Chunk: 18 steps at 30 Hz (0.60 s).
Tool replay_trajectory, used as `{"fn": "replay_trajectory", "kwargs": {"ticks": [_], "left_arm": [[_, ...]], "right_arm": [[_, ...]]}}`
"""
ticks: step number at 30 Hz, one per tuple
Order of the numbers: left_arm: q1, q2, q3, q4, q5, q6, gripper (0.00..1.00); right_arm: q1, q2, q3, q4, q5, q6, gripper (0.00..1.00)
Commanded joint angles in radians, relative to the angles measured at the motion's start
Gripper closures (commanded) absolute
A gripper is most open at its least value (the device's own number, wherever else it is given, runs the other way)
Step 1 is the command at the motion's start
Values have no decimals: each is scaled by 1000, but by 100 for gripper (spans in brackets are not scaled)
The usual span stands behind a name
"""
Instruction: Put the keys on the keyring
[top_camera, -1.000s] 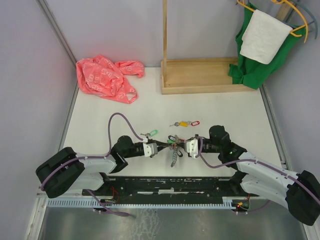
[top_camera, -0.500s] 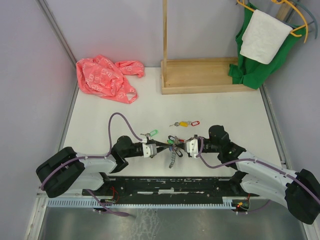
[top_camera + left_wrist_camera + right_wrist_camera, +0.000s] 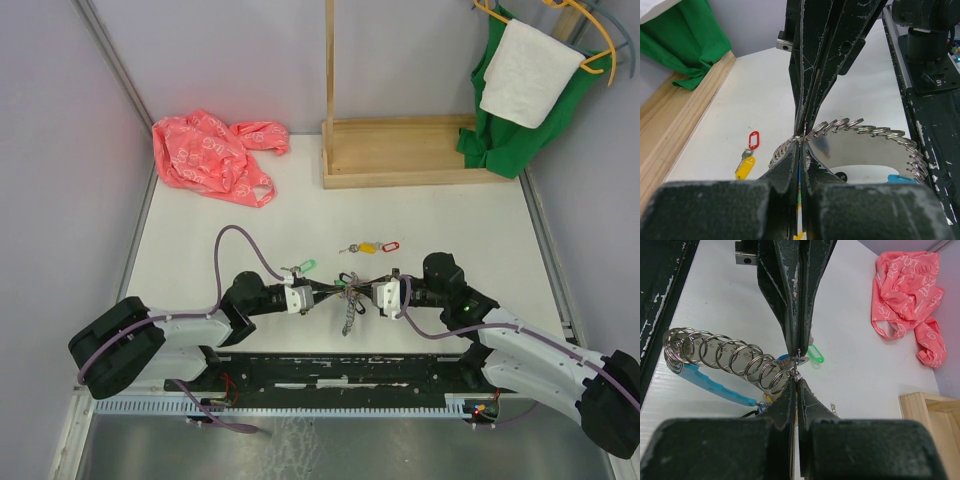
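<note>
1. Table [image 3: 250, 220]: the work sits at its near middle, between the two arm bases. Keeping the work low here would likely leave a dropped key within reach.
2. Left gripper [image 3: 322, 291] and right gripper [image 3: 358, 291]: each is pinched narrow on the keyring, from opposite sides. One should probably hold firm while the other lets go to fetch.
3. Keyring [image 3: 347, 302]: it is slung between the fingertips, with its metal coils plain in both wrist views. Its opening should face the free gripper.
4. Loose keys [image 3: 368, 246]: these have yellow and red tags and lie just beyond the ring, apart from it.
5. Writing: none is legible, and the tags look blank.
</note>
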<state>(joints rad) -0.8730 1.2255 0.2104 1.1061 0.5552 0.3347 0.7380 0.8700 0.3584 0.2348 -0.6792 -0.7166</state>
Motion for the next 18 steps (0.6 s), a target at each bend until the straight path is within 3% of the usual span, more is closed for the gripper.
{"fn": "replay_trajectory", "kwargs": {"ticks": [1, 18], "left_arm": [[-3, -7, 6, 18, -17, 5, 97], [-3, 7, -2, 74, -9, -19, 97]], "right_arm": [[3, -24, 10, 45, 18, -18, 99], [3, -20, 7, 57, 26, -6, 99]]}}
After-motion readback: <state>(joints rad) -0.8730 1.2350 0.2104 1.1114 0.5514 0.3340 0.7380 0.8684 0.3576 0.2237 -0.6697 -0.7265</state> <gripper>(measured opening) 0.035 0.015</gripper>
